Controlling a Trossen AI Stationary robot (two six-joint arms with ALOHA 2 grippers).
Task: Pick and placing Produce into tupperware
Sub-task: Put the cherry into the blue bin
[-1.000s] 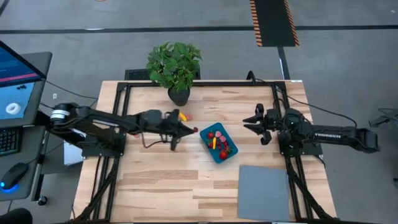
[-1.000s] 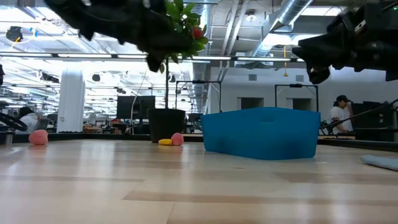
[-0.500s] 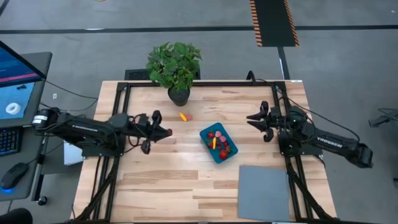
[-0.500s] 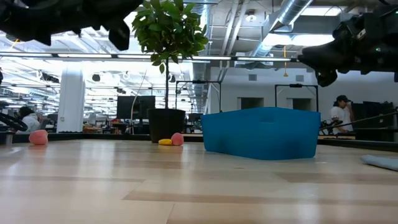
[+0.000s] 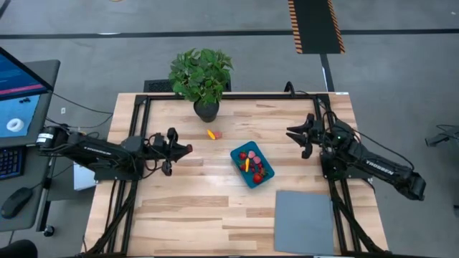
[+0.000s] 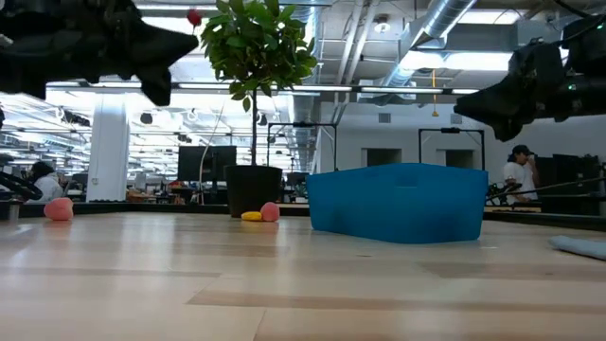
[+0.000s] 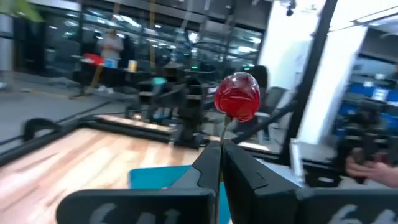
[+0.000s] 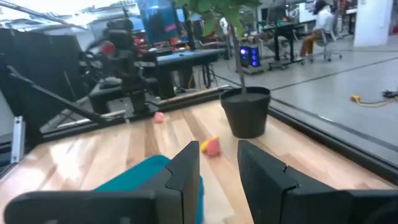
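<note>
Desk (image 5: 215,208) of pale wood fills the high view, with one grey mat (image 5: 304,222) lying flat at its near right corner and one potted plant (image 5: 202,80) standing at its far edge.

One teal tub (image 5: 252,164) sits near the desk's middle, set at a slant, well apart from both arms. Inside it lie several small red pieces and one orange piece (image 5: 247,164); they are too small and crowded to count exactly.

Two arms hang over the desk. The left pincer (image 5: 188,148) is raised over the left part of the desk, left of the tub and clear of it. Its fingers (image 7: 208,163) are pressed together on a thin stem, and one round red cherry (image 7: 237,96) stands at the top of that stem just past the fingertips. In the low view the cherry (image 6: 193,17) shows high above the desk.

The right pincer (image 5: 292,132) is raised over the right part of the desk, right of the tub. Its fingers (image 8: 188,167) stand partly apart with a clear gap between them, and they hold nothing and touch nothing.

Three loose pieces show on the desk outside the tub: a yellow one (image 5: 211,133) and a pink one (image 5: 218,134) just beside each other between plant pot and tub, and another pink one (image 6: 59,208) far off to the left in the low view.
</note>
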